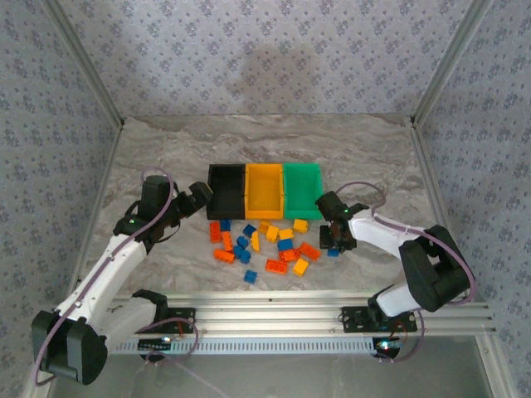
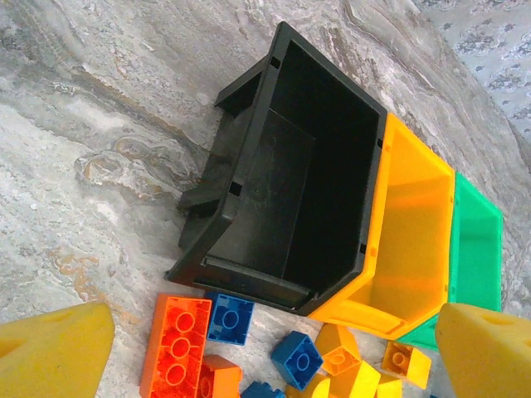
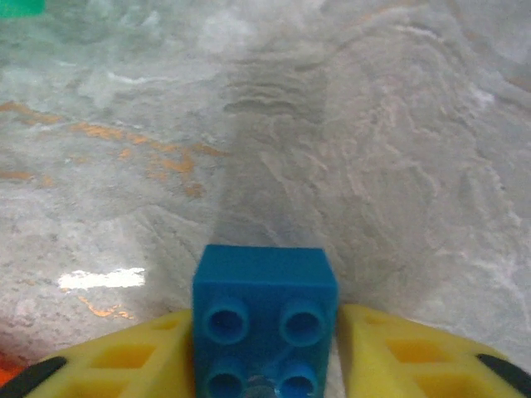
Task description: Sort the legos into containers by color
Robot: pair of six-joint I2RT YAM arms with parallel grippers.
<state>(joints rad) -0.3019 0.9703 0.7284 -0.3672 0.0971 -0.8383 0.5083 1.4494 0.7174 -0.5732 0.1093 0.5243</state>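
Bare table [image 1: 249, 141] lies open behind the black bin [image 1: 226, 189], orange-yellow bin [image 1: 265, 191] and green bin [image 1: 302, 189], their row running left-right mid-table. The legos [image 1: 265, 245] scatter toward the near edge. The right gripper [image 1: 338, 240] pinches a square blue brick [image 3: 265, 286], studs facing its wrist, right of the pile. The left gripper [image 1: 197, 197] gapes beside the black bin.

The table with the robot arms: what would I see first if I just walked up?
First, three bright boxes joined in a row in the middle: a black bin, an orange-yellow bin and a green bin. Just in front of them lies a scattered heap of bricks in blue, yellow and red-orange. Off to the right, the right gripper has its yellow fingers against both sides of a blue brick.
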